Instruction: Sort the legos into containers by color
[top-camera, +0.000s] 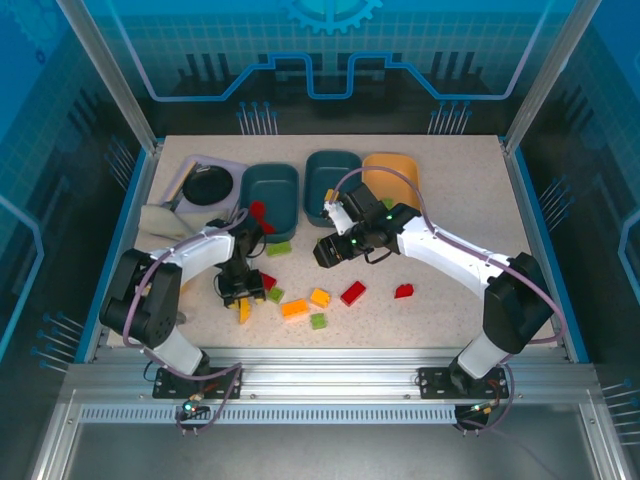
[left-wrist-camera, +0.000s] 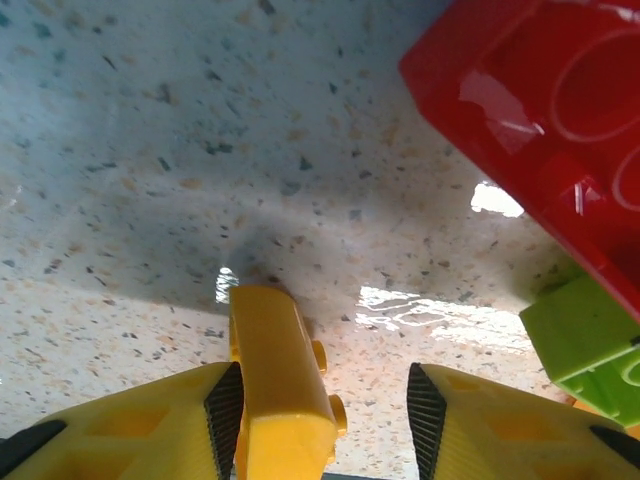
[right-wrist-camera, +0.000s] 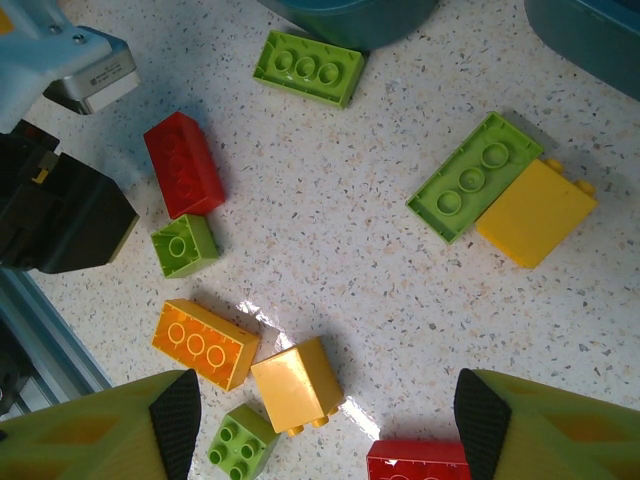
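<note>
The speckled table (top-camera: 470, 200) carries three tubs in a row along its far side: one dark teal tub (top-camera: 270, 190) at the left, a second dark teal tub (top-camera: 330, 165) in the middle and an orange tub (top-camera: 400, 165) at the right. The loose bricks lie scattered on the near half, apart from the tubs. The right gripper (right-wrist-camera: 330, 430) hangs above the table in front of the middle tub, its fingers spread wide and holding nothing. Seen from its wrist, a square yellow brick (right-wrist-camera: 297, 385) lies on the table between the fingers, nearer the one at the left of that view. An orange three-stud brick (right-wrist-camera: 205, 343) and a small green brick (right-wrist-camera: 237, 447) sit just beside it, and a red brick (right-wrist-camera: 415, 462) is cut off by the lower edge. The left gripper (left-wrist-camera: 325, 430) is down at the table on the near left, its jaws partly spread around a long yellow brick (left-wrist-camera: 280, 380). This brick lies on its side between the pads, against the pad at the left of the wrist view, with a clear gap to the other pad. A big red brick (left-wrist-camera: 540, 120) and a lime green brick (left-wrist-camera: 590, 345) lie just ahead and to the right of it.
</note>
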